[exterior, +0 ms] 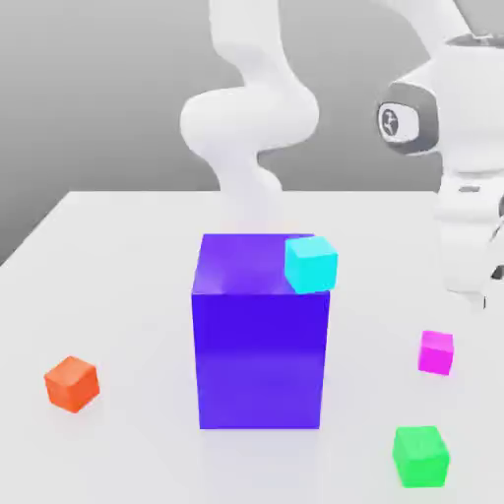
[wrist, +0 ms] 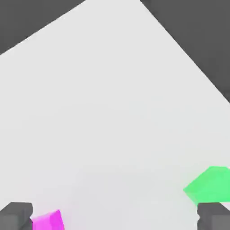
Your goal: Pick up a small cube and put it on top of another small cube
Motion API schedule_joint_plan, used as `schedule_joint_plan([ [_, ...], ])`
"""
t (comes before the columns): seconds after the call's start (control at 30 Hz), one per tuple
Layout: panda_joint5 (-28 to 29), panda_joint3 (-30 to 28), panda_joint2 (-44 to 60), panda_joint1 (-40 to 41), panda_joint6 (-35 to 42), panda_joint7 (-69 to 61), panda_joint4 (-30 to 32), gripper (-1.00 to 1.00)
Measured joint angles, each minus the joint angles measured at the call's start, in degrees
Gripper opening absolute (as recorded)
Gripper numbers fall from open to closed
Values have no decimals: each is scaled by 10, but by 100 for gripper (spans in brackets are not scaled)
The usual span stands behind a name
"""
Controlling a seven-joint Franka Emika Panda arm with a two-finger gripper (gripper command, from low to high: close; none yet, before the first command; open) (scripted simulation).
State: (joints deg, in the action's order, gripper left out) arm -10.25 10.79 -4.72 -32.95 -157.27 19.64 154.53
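Observation:
The small magenta cube (exterior: pixel 436 351) rests on the white table (exterior: pixel 128 256) toward the exterior view's right. My gripper (exterior: pixel 479 293) hangs above and a little behind it, at the exterior view's right edge, clear of the table. In the hand view the gripper (wrist: pixel 114 218) is open, its two dark fingertips (wrist: pixel 15 216) far apart. The magenta cube (wrist: pixel 47 221) shows just inside one fingertip, far below on the table. A green cube (wrist: pixel 210 184) lies near the other fingertip. Nothing is held.
A big blue-violet block (exterior: pixel 260 345) stands mid-table with a small cyan cube (exterior: pixel 311 263) on its top corner. The green cube (exterior: pixel 421 455) sits near the front right, and an orange cube (exterior: pixel 72 383) lies at the left. The robot's white arm rises behind the block.

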Motion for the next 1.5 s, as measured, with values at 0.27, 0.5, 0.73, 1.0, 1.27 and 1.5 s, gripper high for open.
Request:
schedule_joint_plan([
  [0.27, 154, -5, 112, -59, -83, 69, 43, 0],
  [0.5, 212, -71, 219, -112, -167, 113, 24, -100],
  [0.73, 213, -68, 210, -110, -160, 113, 25, -100],
  [1.0, 127, -30, 92, -80, -57, 43, 41, -100],
  [1.27, 118, -60, 104, -19, 4, -17, -33, -100],
  [1.5, 107, -96, 121, 26, 55, -74, -101, -100],
])
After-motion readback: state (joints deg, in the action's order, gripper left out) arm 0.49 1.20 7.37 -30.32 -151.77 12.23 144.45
